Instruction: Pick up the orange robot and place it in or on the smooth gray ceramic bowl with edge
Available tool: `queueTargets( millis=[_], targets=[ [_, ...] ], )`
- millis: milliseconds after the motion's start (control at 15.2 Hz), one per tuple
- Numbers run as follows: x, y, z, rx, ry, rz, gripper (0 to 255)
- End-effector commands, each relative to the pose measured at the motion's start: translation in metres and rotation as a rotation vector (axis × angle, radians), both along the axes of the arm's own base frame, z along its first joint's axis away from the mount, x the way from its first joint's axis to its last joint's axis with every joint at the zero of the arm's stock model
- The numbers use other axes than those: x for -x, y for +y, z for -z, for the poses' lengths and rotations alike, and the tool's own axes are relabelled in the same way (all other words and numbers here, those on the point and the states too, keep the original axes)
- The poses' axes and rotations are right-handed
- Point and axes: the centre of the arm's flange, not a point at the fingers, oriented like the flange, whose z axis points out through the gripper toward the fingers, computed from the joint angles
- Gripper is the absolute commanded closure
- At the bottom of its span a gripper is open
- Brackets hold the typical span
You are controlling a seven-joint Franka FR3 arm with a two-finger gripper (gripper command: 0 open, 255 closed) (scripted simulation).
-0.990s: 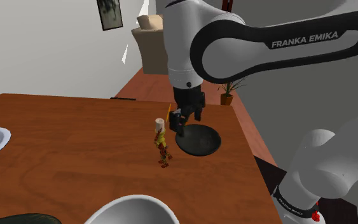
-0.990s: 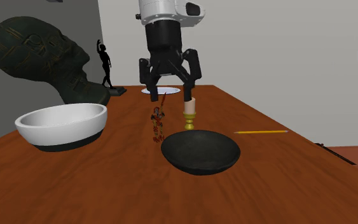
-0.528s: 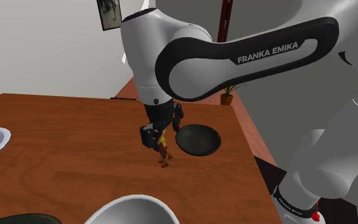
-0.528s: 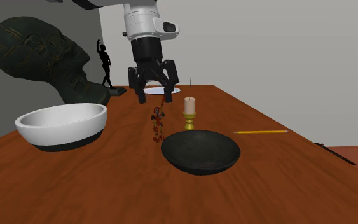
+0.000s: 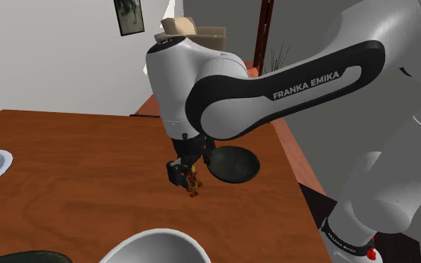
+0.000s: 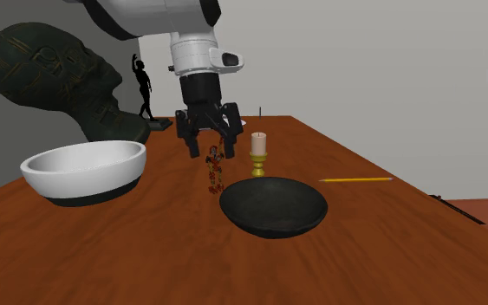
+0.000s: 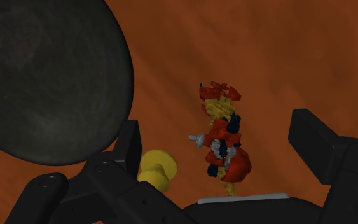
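The gripper (image 6: 209, 149) hangs low over the table (image 6: 389, 234) with its fingers (image 6: 190, 147) apart, one on each side of the head of the orange robot (image 6: 215, 171). In the wrist view the robot (image 7: 223, 143) stands between the two fingers (image 7: 314, 137) with a gap to each, so it is not held. It stands upright on the wood, just beside the dark bowl (image 6: 274, 206). In the second exterior view the dark bowl lies nearer the camera and a little to the right of the robot. In the shoulder view the gripper (image 5: 180, 170) is at the robot (image 5: 194, 184), and the dark bowl (image 5: 233, 164) sits just to its right. A candle (image 6: 258, 153) on a yellow holder stands just beyond the dark bowl, near the robot. A white bowl (image 6: 84, 171) rests at the second exterior view's left, with a dark bust (image 6: 55, 78) behind it. A pencil (image 6: 354, 180) lies on the table to the right of the candle.
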Motion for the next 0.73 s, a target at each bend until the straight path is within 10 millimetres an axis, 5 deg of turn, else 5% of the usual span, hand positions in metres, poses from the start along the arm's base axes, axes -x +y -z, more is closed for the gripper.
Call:
queueTargets(
  millis=[0, 330, 396, 660],
  targets=[
    [0.0000, -0.0004, 0.0020, 0.000, 0.000, 0.000, 0],
    [0.0000, -0.0004, 0.0020, 0.000, 0.000, 0.000, 0],
    [0.0000, -0.0004, 0.0020, 0.000, 0.000, 0.000, 255],
    [0.0000, -0.0004, 0.0020, 0.000, 0.000, 0.000, 255]
  ],
)
